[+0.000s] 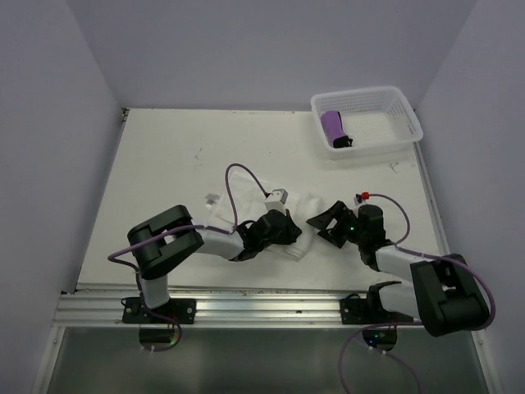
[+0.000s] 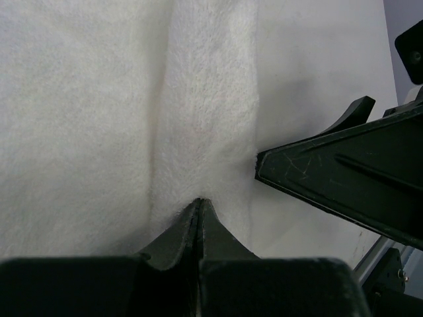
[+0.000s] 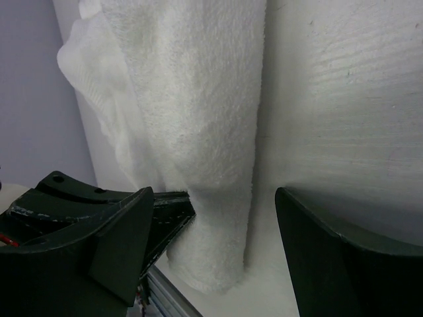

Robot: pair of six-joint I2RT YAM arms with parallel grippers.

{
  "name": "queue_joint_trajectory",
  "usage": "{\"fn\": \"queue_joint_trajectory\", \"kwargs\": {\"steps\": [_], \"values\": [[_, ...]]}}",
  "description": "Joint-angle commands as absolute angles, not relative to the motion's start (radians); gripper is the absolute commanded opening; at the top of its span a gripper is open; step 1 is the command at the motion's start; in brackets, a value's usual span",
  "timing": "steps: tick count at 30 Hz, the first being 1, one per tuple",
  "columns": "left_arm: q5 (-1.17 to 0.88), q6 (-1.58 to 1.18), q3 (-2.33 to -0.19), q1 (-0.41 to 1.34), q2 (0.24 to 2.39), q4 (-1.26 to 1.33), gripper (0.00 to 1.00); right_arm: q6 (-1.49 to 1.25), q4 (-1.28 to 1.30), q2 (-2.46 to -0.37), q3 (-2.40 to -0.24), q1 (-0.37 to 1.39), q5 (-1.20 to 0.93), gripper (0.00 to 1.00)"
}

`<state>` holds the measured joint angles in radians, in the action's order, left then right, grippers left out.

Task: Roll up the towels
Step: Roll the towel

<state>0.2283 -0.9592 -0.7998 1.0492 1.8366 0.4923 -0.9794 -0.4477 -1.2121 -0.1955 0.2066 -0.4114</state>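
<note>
Right, I'm looking across the table (image 1: 164, 164) first. The white towel (image 1: 305, 205) is lying mid-frame, bunched under both arms, with a thick folded edge running up the middle of both wrist views. It's reading as soft, fluffy terry: light, limp, likely to sag and spring open unless I'm keeping it pressed. I'm judging the best hold to be along that folded edge, near an end, so the layers are travelling together.

The basket (image 1: 410, 123) is sitting at upper right, and the purple towel (image 1: 332, 125) is lying inside it at its left end, looking already rolled. It's small and just as soft.

The left gripper (image 2: 198, 206) is showing its jaws squeezed together, and the raised fold is lying wide right at the tips, so I'm taking it to be nipping the white towel. The right gripper (image 3: 231, 244) is hanging with its jaws spread wide and gripping nothing, and the towel's rounded edge is lying between them, nearer the left-hand finger. I'm expecting thin pinches to slip off the pile, so I'm favouring a deep bite across the whole fold.
</note>
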Motion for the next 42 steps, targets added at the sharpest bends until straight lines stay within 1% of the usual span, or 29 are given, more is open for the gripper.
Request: {"fn": "queue_joint_trajectory", "kwargs": {"steps": [1, 8, 14, 21, 24, 25, 27, 28, 34, 38, 39, 41, 42], "values": [[0.235, -0.945, -0.772, 1.049, 1.847, 0.388, 0.00, -1.025, -0.615, -1.272, -0.175, 0.204, -0.448, 0.79], [0.232, -0.945, -0.773, 1.049, 1.841, 0.391, 0.00, -1.046, -0.721, -1.402, -0.179, 0.210, -0.472, 0.79], [0.230, -0.943, -0.776, 1.049, 1.839, 0.388, 0.00, -1.042, -0.696, -1.465, -0.215, 0.239, -0.454, 0.78], [0.224, -0.942, -0.788, 1.049, 1.841, 0.385, 0.00, -1.061, -0.709, -1.554, -0.226, 0.253, -0.442, 0.73], [0.222, -0.933, -0.792, 1.049, 1.845, 0.382, 0.00, -1.062, -0.723, -1.582, -0.229, 0.253, -0.442, 0.68], [0.221, -0.934, -0.790, 1.049, 1.845, 0.382, 0.00, -1.060, -0.721, -1.588, -0.232, 0.255, -0.442, 0.63], [0.221, -0.933, -0.787, 1.049, 1.845, 0.382, 0.00, -1.040, -0.688, -1.595, -0.247, 0.258, -0.434, 0.59], [0.216, -0.934, -0.785, 1.049, 1.845, 0.382, 0.00, -1.032, -0.663, -1.594, -0.255, 0.259, -0.428, 0.53], [0.215, -0.936, -0.784, 1.049, 1.829, 0.385, 0.00, -0.950, -0.456, -1.528, -0.325, 0.278, -0.359, 0.46], [0.216, -0.937, -0.782, 1.049, 1.821, 0.383, 0.00, -0.899, -0.345, -1.477, -0.373, 0.279, -0.322, 0.38], [0.215, -0.937, -0.781, 1.049, 1.816, 0.383, 0.00, -0.891, -0.313, -1.471, -0.380, 0.281, -0.319, 0.33], [0.213, -0.940, -0.779, 1.049, 1.804, 0.382, 0.00, -0.870, -0.282, -1.453, -0.402, 0.282, -0.304, 0.29], [0.213, -0.939, -0.773, 1.049, 1.798, 0.382, 0.00, -0.864, -0.252, -1.447, -0.408, 0.284, -0.299, 0.24]]}}
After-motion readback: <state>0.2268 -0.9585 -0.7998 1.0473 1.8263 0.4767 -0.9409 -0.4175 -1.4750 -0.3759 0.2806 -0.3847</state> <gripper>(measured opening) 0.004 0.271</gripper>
